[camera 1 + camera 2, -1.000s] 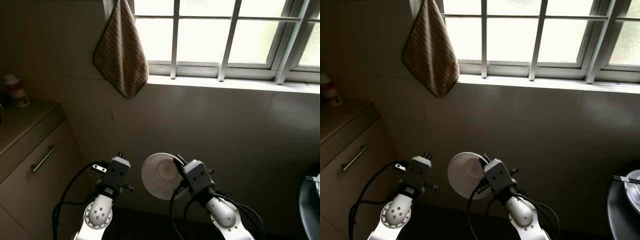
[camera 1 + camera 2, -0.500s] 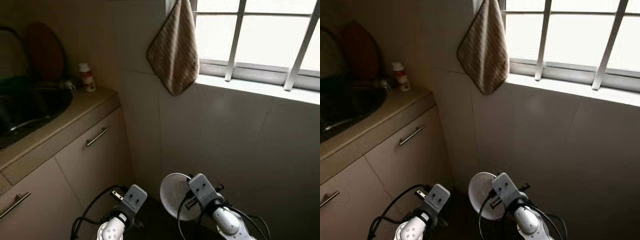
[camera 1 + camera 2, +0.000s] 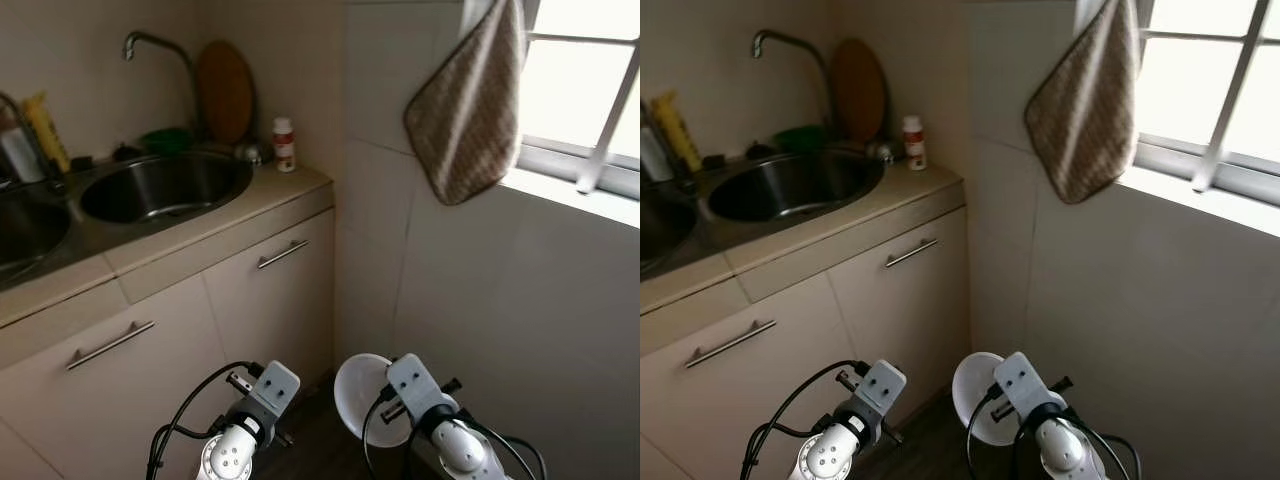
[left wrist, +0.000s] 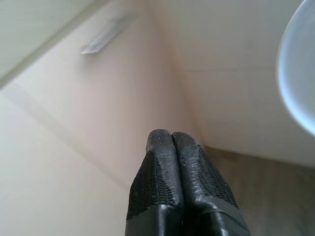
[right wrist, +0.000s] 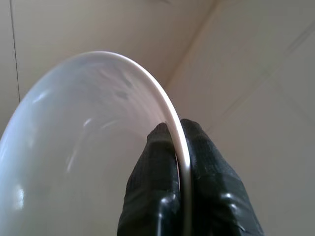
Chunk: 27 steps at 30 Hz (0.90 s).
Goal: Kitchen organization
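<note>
Where rim passes between two black fingers, white bowl (image 5: 88,147) pinched by right gripper (image 5: 178,129), one finger (image 5: 155,162) inside the bowl, the other on its outer side. Held on edge, tilted, hollow facing toward left arm; in head views white bowl (image 3: 362,398) seen low, just ahead of right wrist, above dark floor (image 3: 310,450), not touching anything else. Clenched on rim, no gap visible.

Left of bowl, left gripper (image 4: 172,139) pressed shut, fingertips together, nothing between them, pointing at cabinet front; edge of bowl visible at side of that wrist view. Left arm (image 3: 240,440) low, near bowl but apart.

Further left of bowl and higher: beige cabinet doors (image 3: 270,300) with bar handles (image 3: 283,254), counter on top with round steel sink (image 3: 165,186). Behind sink: curved tap (image 3: 150,45), brown oval board (image 3: 224,90) leaning on wall, something green (image 3: 165,140). Small white bottle with red label (image 3: 285,145) at counter corner, nearest end to bowl. Yellow bottle (image 3: 40,125) at far left of counter.

Above and right of bowl: tiled wall, brown checked cloth (image 3: 465,120) hanging beside window (image 3: 590,90), sill bright.
</note>
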Available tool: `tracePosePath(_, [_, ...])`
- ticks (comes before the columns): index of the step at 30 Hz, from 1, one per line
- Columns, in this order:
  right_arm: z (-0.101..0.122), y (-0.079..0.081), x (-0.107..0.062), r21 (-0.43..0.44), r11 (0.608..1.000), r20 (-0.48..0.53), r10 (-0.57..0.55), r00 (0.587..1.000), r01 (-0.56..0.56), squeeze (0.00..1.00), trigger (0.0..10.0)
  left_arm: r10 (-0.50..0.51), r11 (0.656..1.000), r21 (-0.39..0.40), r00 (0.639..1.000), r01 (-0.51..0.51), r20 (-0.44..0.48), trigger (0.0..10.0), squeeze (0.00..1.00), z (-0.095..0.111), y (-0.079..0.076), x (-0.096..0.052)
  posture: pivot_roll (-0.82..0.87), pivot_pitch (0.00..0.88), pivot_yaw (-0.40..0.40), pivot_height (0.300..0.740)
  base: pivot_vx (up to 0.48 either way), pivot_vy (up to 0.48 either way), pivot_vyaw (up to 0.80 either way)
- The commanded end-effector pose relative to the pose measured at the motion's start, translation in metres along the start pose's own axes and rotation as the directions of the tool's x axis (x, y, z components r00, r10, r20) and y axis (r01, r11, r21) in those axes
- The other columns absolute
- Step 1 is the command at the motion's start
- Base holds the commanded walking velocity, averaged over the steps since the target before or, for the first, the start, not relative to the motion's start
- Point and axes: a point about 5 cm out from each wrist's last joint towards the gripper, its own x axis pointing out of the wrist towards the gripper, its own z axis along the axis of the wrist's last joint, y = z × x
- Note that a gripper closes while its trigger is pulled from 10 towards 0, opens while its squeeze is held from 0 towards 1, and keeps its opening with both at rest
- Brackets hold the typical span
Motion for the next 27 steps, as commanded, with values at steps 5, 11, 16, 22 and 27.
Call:
tracePosePath(5, [0.070,-0.026,0.007,0.041,0.987,0.360,-0.158,0.920,0.154,0.00,0.0,0.234,0.972,-0.070,0.935,-0.223,0.265,10.0,0.00,0.044,0.039,-0.004,0.02,0.000,-0.001,0.740,0.000,0.000,0.80])
tracePosePath(11, [0.084,-0.026,0.009,0.044,0.985,0.431,-0.167,0.887,0.165,0.00,0.0,0.313,0.949,-0.096,0.884,-0.299,0.346,10.0,0.00,0.061,0.052,-0.006,0.03,0.000,-0.003,0.740,0.000,0.000,0.80])
tracePosePath(16, [0.102,-0.027,0.008,0.071,0.981,0.507,-0.191,0.841,0.180,0.00,0.0,0.343,0.939,-0.121,0.852,-0.322,0.396,10.0,0.00,0.073,0.058,-0.007,0.03,0.000,-0.006,0.740,0.302,0.000,0.80])
tracePosePath(22, [0.128,-0.040,0.009,0.186,0.958,0.564,-0.286,0.774,0.219,0.00,0.0,0.340,0.940,-0.124,0.845,-0.317,0.413,10.0,0.00,0.080,0.058,-0.005,0.03,0.000,-0.006,0.740,0.336,0.000,0.35])
tracePosePath(27, [0.151,-0.047,0.009,0.206,0.955,0.621,-0.296,0.725,0.214,0.00,2.1,0.345,0.938,-0.130,0.835,-0.321,0.429,10.0,0.00,0.086,0.062,-0.003,0.03,0.000,-0.006,0.740,0.332,0.000,0.00])
